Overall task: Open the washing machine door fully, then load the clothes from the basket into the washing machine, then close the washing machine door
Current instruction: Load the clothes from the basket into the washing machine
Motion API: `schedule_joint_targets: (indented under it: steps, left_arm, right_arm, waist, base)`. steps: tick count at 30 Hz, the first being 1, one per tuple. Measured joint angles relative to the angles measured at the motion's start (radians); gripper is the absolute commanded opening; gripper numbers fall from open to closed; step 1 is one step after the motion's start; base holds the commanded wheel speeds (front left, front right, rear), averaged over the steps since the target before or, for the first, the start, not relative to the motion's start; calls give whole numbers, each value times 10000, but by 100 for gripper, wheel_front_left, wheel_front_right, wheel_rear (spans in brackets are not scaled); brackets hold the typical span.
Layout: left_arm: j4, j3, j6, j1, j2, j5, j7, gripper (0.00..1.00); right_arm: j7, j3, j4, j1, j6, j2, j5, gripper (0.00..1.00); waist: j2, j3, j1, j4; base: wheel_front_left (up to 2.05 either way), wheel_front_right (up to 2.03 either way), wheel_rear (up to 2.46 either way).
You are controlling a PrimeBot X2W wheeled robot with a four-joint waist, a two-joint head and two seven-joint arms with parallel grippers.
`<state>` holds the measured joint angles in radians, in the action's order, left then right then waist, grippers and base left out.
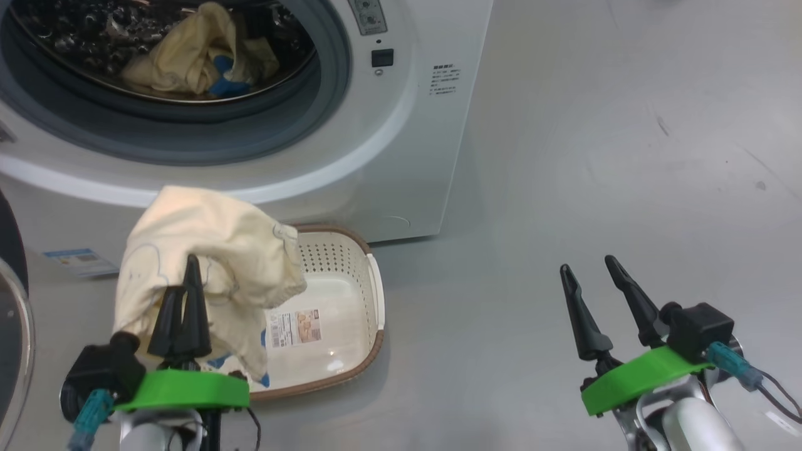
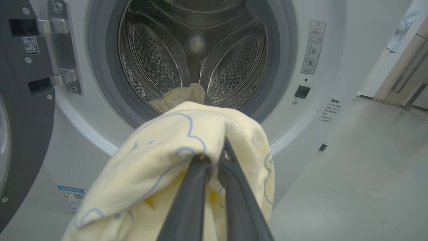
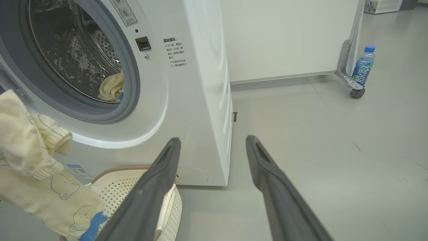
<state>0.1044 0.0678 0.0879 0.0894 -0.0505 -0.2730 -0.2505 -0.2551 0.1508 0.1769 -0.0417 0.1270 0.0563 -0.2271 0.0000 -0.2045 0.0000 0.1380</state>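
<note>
My left gripper [image 1: 191, 263] is shut on a pale-yellow garment [image 1: 213, 263] with blue outline drawings, lifted above the cream basket [image 1: 369, 275] on the floor before the washing machine [image 1: 401, 138]. In the left wrist view the cloth [image 2: 160, 160] drapes over the closed fingers [image 2: 187, 201], facing the drum. Another yellow garment [image 1: 188, 56] lies inside the steel drum. The washing machine door [image 2: 23, 110] stands swung open at the left. My right gripper [image 1: 589, 266] hangs open over bare floor to the right, holding nothing.
A blue energy label [image 1: 78, 260] sits low on the machine's front. In the right wrist view a drink bottle [image 3: 362, 65] stands by a wheeled metal frame [image 3: 349, 67] at the far right, near a white wall. Grey floor stretches to the right.
</note>
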Motion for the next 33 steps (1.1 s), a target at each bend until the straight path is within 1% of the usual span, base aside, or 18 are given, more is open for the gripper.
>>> schedule_joint_targets:
  steps: [4,6,13,14,19,25,28,29,33]
  left_arm:
    - [291,90,12,773,-102,150,0,0]
    - [508,140,84,1250,-209,186,61,0]
    - [1559,173,88,3471,-460,224,454,0]
    - [1893,188,84,4170,-495,272,589,0]
    - [2871,167,79,5920,-780,433,840,0]
    - [4414,-15,-29,7928,-1312,575,1060,0]
    - [5164,-61,-104,8684,-1521,642,1057,0]
    - [5164,-61,-104,8684,-1521,642,1057,0]
    - [6096,-102,-111,9494,-1733,734,932,0]
  right_arm:
    - [0,119,-8,-323,0,-31,-6,100]
    - [0,157,-2,-434,0,-36,-31,100]
    - [0,268,-15,-1016,0,-44,-75,100]
    - [0,324,-27,-1194,0,-46,-184,100]
    - [0,612,-35,-1569,0,-48,-393,100]
    - [0,1141,-36,-2140,0,-48,-665,100]
    - [0,1369,-48,-2353,0,-48,-777,100]
    - [0,1369,-48,-2353,0,-48,-777,100]
    - [0,1570,-59,-2458,0,-50,-826,100]
  waist:
    - [0,-370,0,67]
    - [0,-571,0,91]
    - [0,-1348,2,193]
    - [0,-1569,1,225]
    - [0,-2087,2,365]
    - [0,-2700,3,709]
    - [0,-2994,2,958]
    - [0,-2994,2,958]
    - [0,-3430,2,1275]
  base:
    - [0,0,0]
    - [0,0,0]
    - [0,0,0]
    - [0,0,0]
    - [0,0,0]
    - [0,0,0]
    - [0,0,0]
    - [0,0,0]
    - [0,0,0]
